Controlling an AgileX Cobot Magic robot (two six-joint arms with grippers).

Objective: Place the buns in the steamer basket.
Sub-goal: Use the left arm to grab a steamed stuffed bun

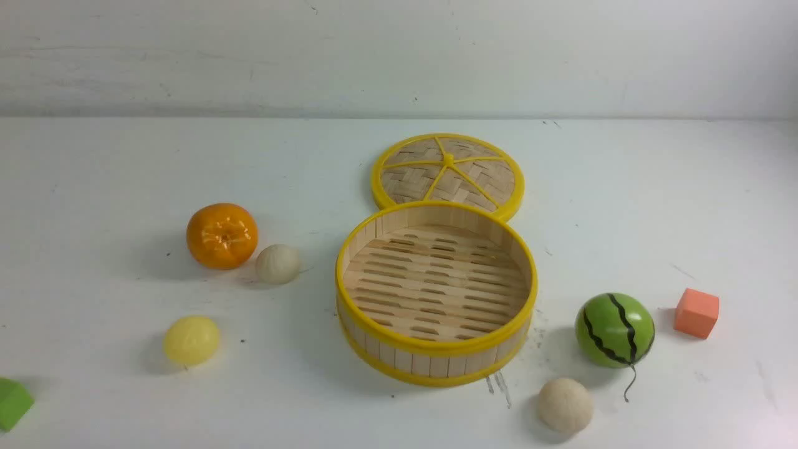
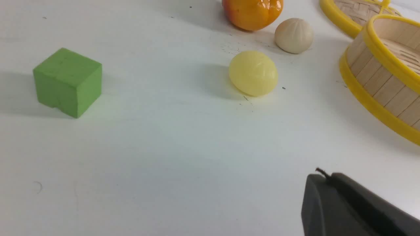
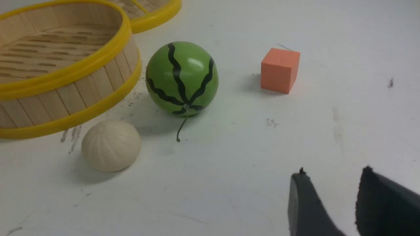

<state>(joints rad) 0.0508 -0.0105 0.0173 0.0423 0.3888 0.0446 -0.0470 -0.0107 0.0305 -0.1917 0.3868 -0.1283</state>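
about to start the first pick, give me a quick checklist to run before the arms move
1. Steamer basket uncovered and empty: ok.
2. Yellow bun standing free on the table: ok.
3. Cream bun clear of the orange: cannot tell, they sit very close.
4. Other cream bun clear of the watermelon: ok.
5. Right gripper open: ok.
6. Left gripper open: not ok, shut.

This looks like a test lab, not a kitchen. A scuffed white tabletop (image 1: 124,156) fills the lower frame, under a plain white wall (image 1: 399,56) across the top. Foam blocks lie on it: an orange cube (image 1: 696,312) at right, a green cube (image 1: 12,402) at lower left.
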